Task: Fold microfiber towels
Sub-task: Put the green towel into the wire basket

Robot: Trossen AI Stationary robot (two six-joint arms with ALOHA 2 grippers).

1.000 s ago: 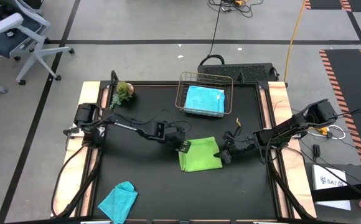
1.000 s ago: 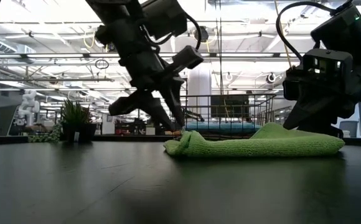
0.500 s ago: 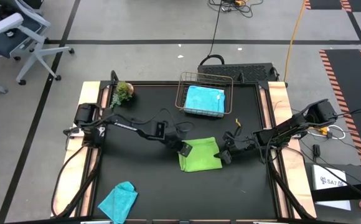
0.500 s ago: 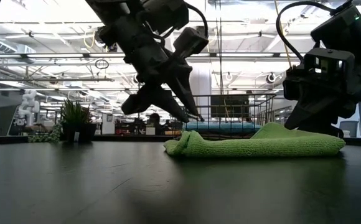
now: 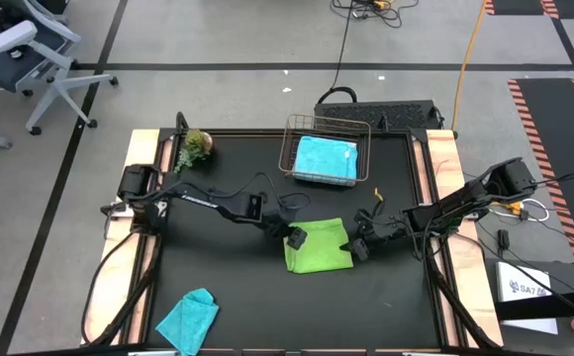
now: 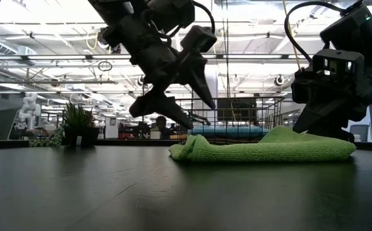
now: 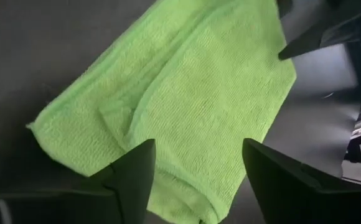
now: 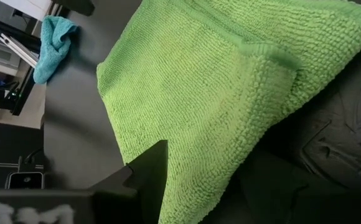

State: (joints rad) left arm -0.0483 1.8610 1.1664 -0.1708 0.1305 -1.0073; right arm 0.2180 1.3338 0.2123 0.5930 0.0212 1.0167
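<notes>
The lime towel lies folded near the middle of the table, a flat soft pad with one bunched, rolled edge on the side toward the left arm. The left gripper hangs just above that edge, fingers spread and holding nothing. The right gripper sits at the opposite edge, low against the cloth; its fingers stand wide, but I cannot tell whether any cloth lies between them. The towel looks light and limp, with a nubby pile that should give the pads good friction; it will sag and drape when lifted, so a pinch at a corner or along a folded edge, taking all layers together, seems the safest hold. A grab in the middle would likely pull up only the top layer and undo the fold. A sky-blue towel already rests in the wire basket, and a teal towel lies crumpled at the table's near left edge, well apart.
</notes>
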